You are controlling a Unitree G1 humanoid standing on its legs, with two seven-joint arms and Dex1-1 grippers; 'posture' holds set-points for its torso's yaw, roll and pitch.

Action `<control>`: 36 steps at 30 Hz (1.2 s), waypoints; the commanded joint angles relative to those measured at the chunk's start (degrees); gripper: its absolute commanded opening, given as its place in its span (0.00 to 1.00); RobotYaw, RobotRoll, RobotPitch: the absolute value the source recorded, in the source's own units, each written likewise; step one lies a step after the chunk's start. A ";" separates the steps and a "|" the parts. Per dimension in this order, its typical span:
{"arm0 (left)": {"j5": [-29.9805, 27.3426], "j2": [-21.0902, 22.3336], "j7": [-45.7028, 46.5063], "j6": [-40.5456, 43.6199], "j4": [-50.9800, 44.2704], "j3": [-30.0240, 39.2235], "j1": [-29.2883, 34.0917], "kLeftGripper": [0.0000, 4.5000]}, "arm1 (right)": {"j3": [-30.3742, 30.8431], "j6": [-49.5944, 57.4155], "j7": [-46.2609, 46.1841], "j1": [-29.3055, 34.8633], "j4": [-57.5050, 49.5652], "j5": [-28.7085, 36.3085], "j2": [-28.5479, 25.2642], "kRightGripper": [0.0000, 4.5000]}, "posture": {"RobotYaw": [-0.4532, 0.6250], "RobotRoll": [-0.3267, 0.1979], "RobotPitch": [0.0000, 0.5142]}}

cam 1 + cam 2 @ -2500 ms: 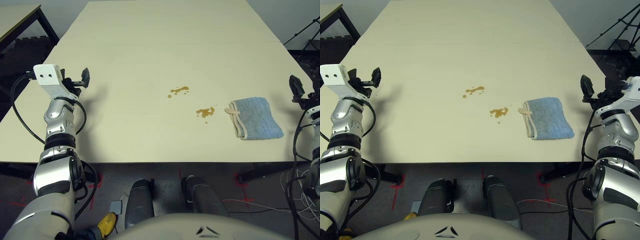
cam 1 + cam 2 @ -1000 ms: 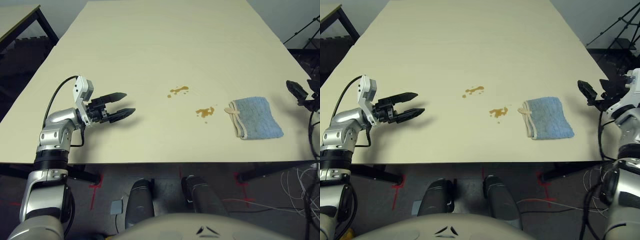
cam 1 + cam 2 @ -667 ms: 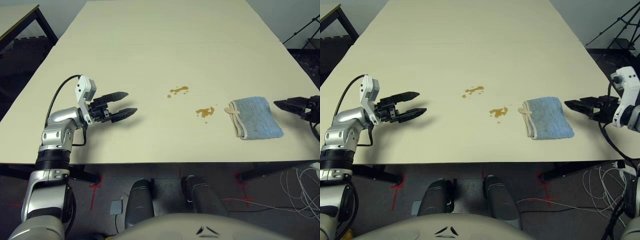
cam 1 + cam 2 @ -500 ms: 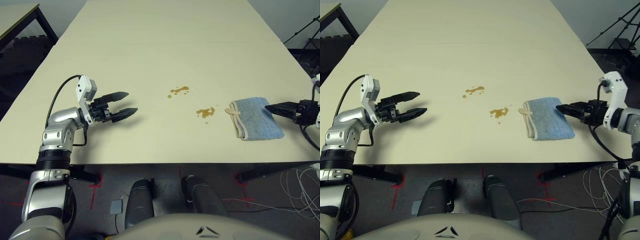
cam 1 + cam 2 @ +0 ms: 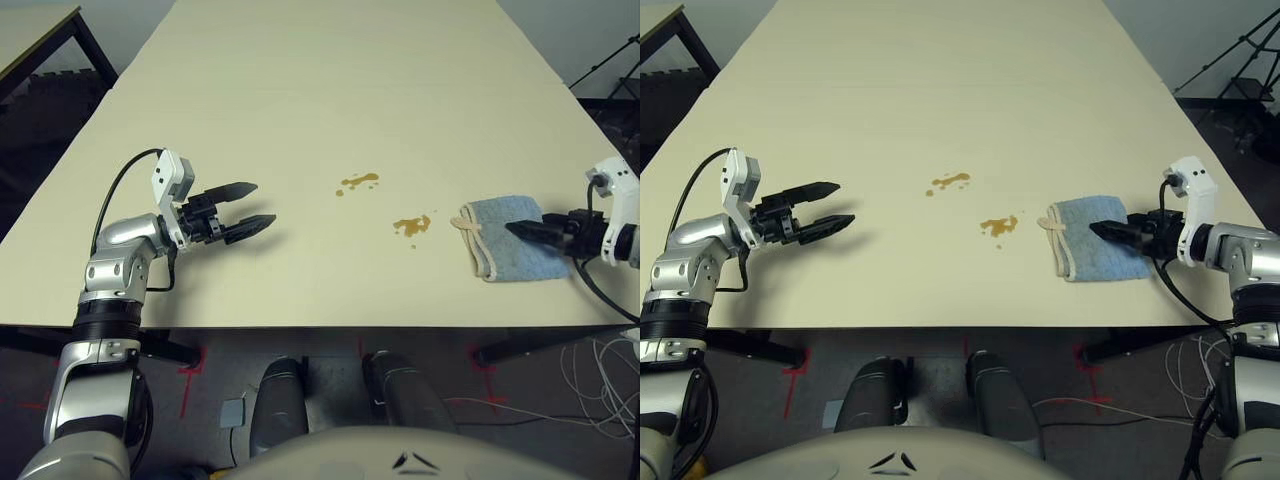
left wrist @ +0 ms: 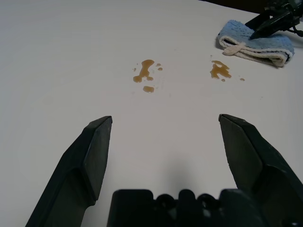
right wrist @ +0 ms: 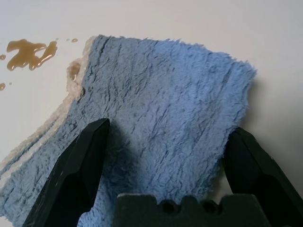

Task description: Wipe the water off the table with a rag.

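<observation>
In the two head views, the rag [image 5: 505,236] lies flat on the right part of the worktop [image 5: 330,90], near its front edge. The water [image 5: 411,225] shows as two brownish splotches: one just beside the rag's cream hem, the other [image 5: 357,182] a little farther back and to the left. The right hand [image 5: 1108,231] reaches in from the right and hovers over the rag. The left hand [image 5: 248,207] hangs well apart on the left side, its fingers apart and empty.

In the left wrist view, the two black fingers [image 6: 90,156] stand wide apart above bare worktop, and both splotches and the rag are seen far ahead of them.

In the right wrist view, the fingers [image 7: 80,165] are spread wide, one over the blue cloth and the other at its edge. I cannot tell if they touch it; they are not clamped on it.

I judge that the step in hand is the pickup of the rag, and no wiping is done yet. The next move calls for lowering onto the cloth and pinching a fold firmly, then dragging it over the near splotch.
</observation>
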 commanded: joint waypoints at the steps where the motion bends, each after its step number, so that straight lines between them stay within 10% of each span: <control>1: 0.54 -0.47 0.34 -0.44 -0.66 -0.59 0.25 1.00 | 2.68 0.91 -0.42 2.54 -0.25 -1.49 1.87 0.99 | 0.33 0.62 0.18; 8: 0.80 -0.86 0.65 -0.94 -0.05 -0.90 -0.27 1.00 | 3.76 1.11 -2.26 2.69 -0.53 -3.27 4.20 0.87 | 0.33 0.62 0.18; 19: 1.24 -1.08 0.76 -1.77 0.88 -1.10 -0.88 1.00 | 0.64 0.32 -5.16 1.02 -2.07 -2.41 4.33 0.02 | 0.32 0.62 0.17; 36: 2.07 -0.11 -0.78 -3.75 5.48 -1.37 -3.58 1.00 | -2.29 13.00 -16.38 2.18 -19.07 3.26 9.69 0.01 | 0.30 0.62 0.19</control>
